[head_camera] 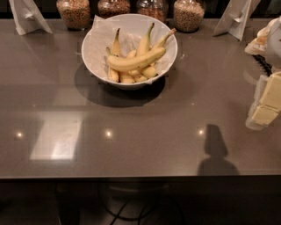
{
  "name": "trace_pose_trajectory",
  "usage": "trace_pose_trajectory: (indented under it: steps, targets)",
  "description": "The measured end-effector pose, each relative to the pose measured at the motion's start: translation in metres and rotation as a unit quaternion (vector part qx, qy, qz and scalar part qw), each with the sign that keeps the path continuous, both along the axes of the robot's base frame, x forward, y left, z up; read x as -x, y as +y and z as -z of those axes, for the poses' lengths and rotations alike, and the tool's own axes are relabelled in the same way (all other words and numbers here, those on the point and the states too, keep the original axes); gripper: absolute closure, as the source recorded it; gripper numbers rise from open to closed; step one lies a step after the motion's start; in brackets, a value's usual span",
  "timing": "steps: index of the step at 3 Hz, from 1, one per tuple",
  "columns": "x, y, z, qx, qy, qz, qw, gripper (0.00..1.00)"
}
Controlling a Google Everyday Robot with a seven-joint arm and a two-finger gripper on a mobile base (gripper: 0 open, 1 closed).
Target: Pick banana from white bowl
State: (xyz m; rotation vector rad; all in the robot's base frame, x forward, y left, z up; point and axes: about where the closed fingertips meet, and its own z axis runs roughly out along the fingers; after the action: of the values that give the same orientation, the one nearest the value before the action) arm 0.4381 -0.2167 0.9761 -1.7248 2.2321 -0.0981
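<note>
The white bowl (89,52) stands at the back middle of the grey table, lined with crinkled white paper. The banana (136,60), long, thick and pale yellow, lies across the top of the pile, nearly spanning the bowl. Several shorter bananas (144,42) with dark-tipped stems stand upright behind and under it. My gripper (266,108), with pale yellow pads, is at the right edge of the view above the table. It is far to the right of the bowl, nearer the front, and holds nothing that I can see.
Several glass jars (73,12) of grains line the back edge behind the bowl. White paper stands sit at the back left (27,16) and back right (235,17). The table's front edge (131,176) runs across the lower view, with cables below.
</note>
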Motion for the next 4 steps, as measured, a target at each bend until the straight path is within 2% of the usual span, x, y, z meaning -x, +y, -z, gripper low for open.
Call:
trace_pose_trajectory:
  steps: [1, 2, 3, 4]
  targets:
    - [0.0, 0.0, 0.0, 0.0, 0.0, 0.0, 1.0, 0.0]
    - [-0.02, 0.019, -0.006, -0.037, -0.034, -0.009, 0.9987, 0.0]
    - [-0.048, 0.047, -0.013, -0.087, -0.077, -0.025, 0.9929, 0.0]
    - [-0.078, 0.08, -0.02, -0.135, -0.11, -0.046, 0.9836, 0.0]
